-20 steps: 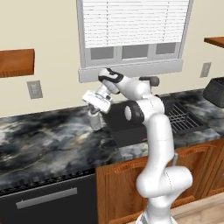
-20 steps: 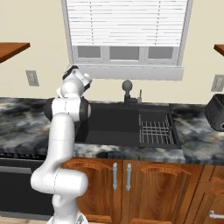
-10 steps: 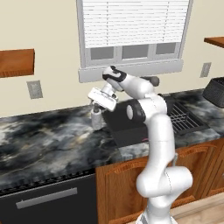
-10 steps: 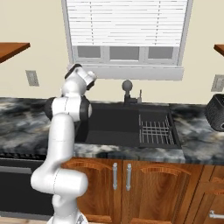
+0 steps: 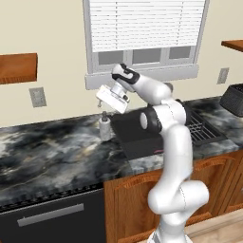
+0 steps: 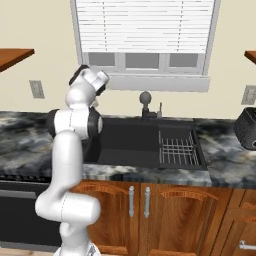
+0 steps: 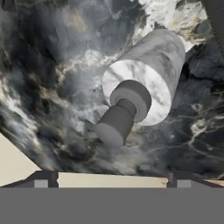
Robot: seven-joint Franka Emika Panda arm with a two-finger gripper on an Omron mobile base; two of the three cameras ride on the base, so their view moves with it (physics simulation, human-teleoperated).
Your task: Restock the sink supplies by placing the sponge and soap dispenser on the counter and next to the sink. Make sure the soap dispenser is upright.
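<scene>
Counter (image 5: 52, 152): glossy black-grey marbled stone. Soap dispenser (image 7: 148, 78): smooth pale marbled body, matt dark grey pump. Sink (image 6: 125, 145): matt black basin; wire rack (image 6: 176, 150) thin metal. Cabinets (image 6: 165, 210): brown wood, slight sheen, metal handles. Robot arm (image 5: 173, 142): smooth glossy white plastic.

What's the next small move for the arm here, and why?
Probably lift straight up and away. The soap dispenser stands upright on the counter beside the sink, and the end effector hangs open above it, gripping nothing. The sponge isn't on the counter.
</scene>
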